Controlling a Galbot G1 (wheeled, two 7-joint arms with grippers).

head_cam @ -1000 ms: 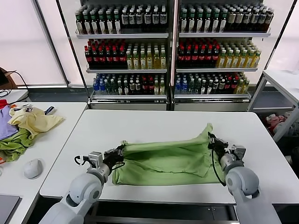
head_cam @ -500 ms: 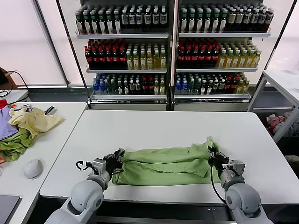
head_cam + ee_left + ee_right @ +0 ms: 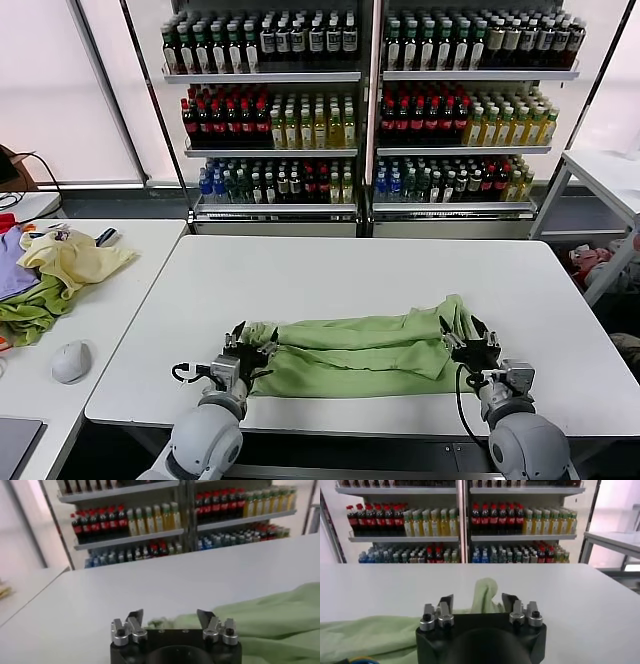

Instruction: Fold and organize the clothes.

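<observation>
The folded shirt lies on the bench between both pincers: left pincer at its nine o'clock end, right pincer at three o'clock, both released.

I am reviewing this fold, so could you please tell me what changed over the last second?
Both grippers, left and right, drew the light green soft cloth shirt toward the near table edge, laid it as a flat folded band and opened, letting it go. The white table and the pile of garments on the side table stayed put.
</observation>
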